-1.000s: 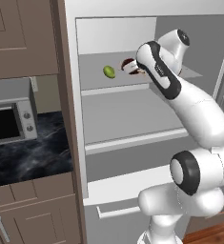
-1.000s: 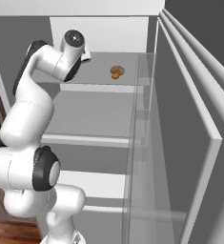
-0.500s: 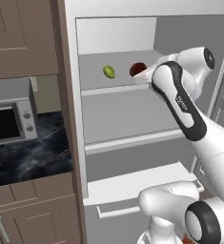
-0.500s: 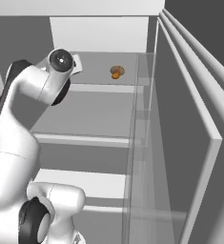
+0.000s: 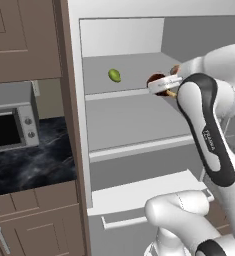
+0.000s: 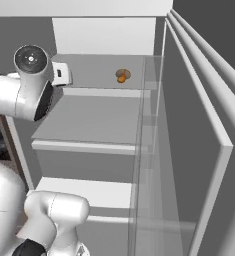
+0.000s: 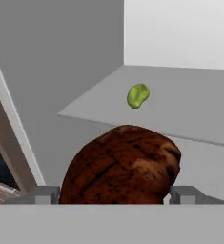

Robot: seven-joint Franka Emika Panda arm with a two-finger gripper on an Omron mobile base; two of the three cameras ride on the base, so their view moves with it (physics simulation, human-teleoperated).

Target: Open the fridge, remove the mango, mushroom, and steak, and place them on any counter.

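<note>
Hand view shows the steak point(image 7: 123, 164) filling the space between the two dark finger tips of the gripper point(image 7: 114, 194), which stand wide apart on either side of it; it looks gripped, though the contact itself sits at the very edge of the picture, so that is a judgement. Beyond it the mango point(image 7: 137, 95) lies on the upper shelf of the fridge point(image 7: 75, 57). In the left base view the fridge point(image 5: 124, 125) stands open, the mango point(image 5: 114, 75) rests on that same top shelf, and the steak point(image 5: 155, 80) shows at the front edge of the shelf just by the arm's wrist. The right base view shows the mushroom point(image 6: 122, 75) further back on the top shelf, well apart from the hand. The counter point(image 5: 29, 165) lies to the left of the fridge, under the microwave point(image 5: 11, 125), with none of the three foods on it. So the door is done, the steak seems in hand at the shelf's edge, and the mango and mushroom are still to be fetched; nothing has reached the counter yet.
</note>
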